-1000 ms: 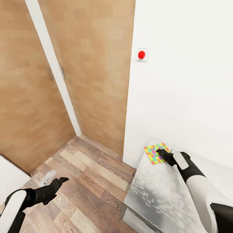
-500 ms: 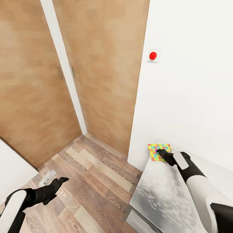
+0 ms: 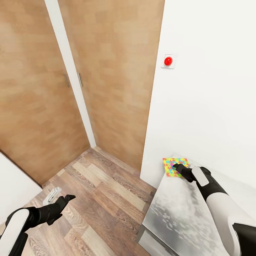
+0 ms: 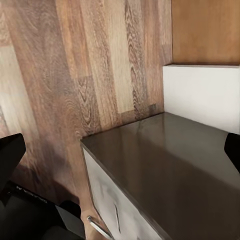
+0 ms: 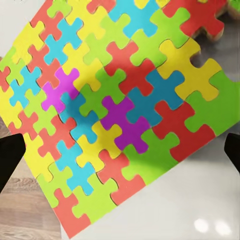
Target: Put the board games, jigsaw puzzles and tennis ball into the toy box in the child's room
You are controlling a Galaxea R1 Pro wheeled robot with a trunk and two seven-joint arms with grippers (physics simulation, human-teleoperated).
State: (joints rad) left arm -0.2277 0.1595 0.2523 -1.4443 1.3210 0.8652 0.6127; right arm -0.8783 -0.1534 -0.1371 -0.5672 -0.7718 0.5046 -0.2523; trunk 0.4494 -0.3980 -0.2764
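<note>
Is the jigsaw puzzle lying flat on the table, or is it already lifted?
Flat. The jigsaw puzzle rests on the table corner, partly overhanging. The right gripper is above it, fingers apart, not gripping.

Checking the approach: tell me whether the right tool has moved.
Yes, slightly: right tool edged rightward across the jigsaw puzzle, judged against the red wall button.

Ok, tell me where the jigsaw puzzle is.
In the head view the jigsaw puzzle lies flat on the table's far corner by the white wall, just beyond the right end effector.
</note>
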